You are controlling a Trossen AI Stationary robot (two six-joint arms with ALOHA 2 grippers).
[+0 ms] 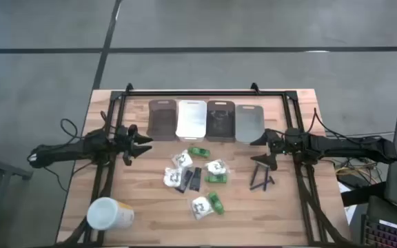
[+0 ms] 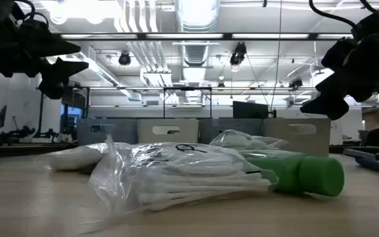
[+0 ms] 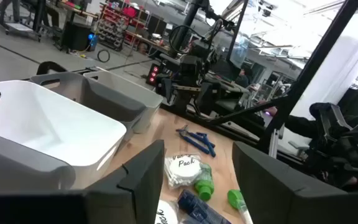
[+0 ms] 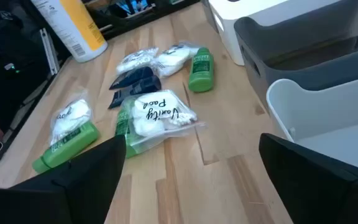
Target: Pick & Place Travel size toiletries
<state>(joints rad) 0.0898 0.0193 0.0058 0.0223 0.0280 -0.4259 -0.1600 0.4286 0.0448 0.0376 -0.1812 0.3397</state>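
Pale wooden table (image 1: 150, 207) on grey floor, four bins (image 1: 205, 120) along its upper edge, toiletries (image 1: 195, 180) scattered at frame centre – left gripper (image 1: 143, 143) and right gripper (image 1: 259, 148) spread, empty, flanking – workshop shelving, ceiling ducts behind.

Overhead looks straight down; low camera level; all share the toiletries (image 1: 195, 180).

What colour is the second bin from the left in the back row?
White bin, between two dark brown ones; clearest in the high view.
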